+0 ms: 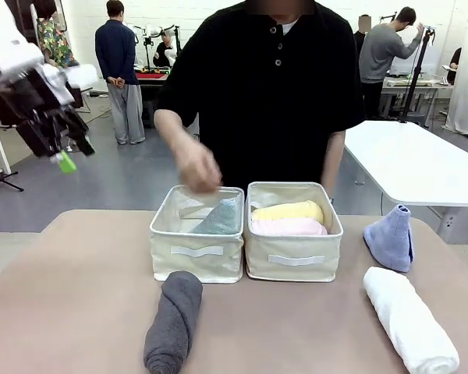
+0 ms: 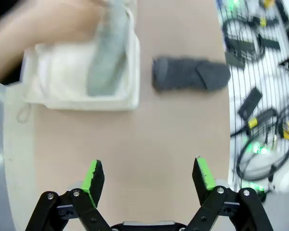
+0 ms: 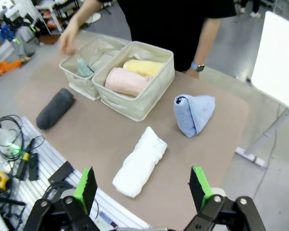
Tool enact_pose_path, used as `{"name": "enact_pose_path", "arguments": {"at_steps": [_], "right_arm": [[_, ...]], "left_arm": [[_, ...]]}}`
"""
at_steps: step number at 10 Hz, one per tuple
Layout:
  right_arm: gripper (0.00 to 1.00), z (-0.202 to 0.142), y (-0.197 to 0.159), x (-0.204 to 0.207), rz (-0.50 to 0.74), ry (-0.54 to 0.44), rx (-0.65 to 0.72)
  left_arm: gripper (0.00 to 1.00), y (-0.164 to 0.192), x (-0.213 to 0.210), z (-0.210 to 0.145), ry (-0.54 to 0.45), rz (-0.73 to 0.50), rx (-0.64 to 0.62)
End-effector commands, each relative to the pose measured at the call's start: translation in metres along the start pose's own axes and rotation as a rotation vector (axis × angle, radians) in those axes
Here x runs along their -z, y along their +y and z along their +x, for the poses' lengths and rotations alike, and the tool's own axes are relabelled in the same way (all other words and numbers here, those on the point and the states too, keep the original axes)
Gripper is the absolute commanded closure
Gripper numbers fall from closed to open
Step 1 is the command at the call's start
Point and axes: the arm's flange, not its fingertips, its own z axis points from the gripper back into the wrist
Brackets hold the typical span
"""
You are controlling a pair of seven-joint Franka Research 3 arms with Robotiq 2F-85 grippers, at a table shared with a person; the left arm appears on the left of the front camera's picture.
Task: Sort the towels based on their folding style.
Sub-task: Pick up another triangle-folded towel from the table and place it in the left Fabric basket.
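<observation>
blocked: person's hand point(image 1: 196, 167) over left bin point(image 1: 195, 253); free: bare table point(image 1: 296, 331) between grey towel point(image 1: 174, 319) and white towel point(image 1: 409, 319)

Robotics lab, not home. Evidence: big open room, bare grey floor point(image 1: 117, 175), spare white bench point(image 1: 421, 156), people point(image 1: 117, 70) standing at work stations farther back, black tripod stand point(image 1: 416, 78), cable and electronics clutter point(image 2: 260, 120) beside bench.

Left arm point(image 1: 12, 54), upper left of my front frame: white casing, black linkage. Left gripper point(image 2: 149, 175) and right gripper point(image 3: 142, 185): black links, green pads point(image 2: 92, 175), silver pivot screws. Person point(image 1: 265, 86): black short-sleeved polo, buttoned placket, wristwatch point(image 3: 198, 67).
</observation>
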Motion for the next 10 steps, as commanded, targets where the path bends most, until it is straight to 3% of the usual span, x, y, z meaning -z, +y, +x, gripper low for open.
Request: {"name": "enact_pose_path", "arguments": {"at_steps": [1,5,7,10], "right_arm": [[0.00,0.001,0.000,0.002,-0.012,0.004,0.006],[0.00,0.001,0.000,0.002,-0.012,0.004,0.006],[0.00,0.001,0.000,0.002,-0.012,0.004,0.006],[0.00,0.001,0.000,0.002,-0.012,0.004,0.006]], "left_arm": [[0.05,0.006,-0.056,-0.047,-0.303,0.077,-0.043],[0.05,-0.004,-0.128,-0.150,-0.527,0.221,-0.159],[0.05,-0.014,-0.136,-0.190,-0.565,0.271,-0.156],[0.05,-0.016,-0.126,-0.230,-0.666,0.058,0.007]]}}
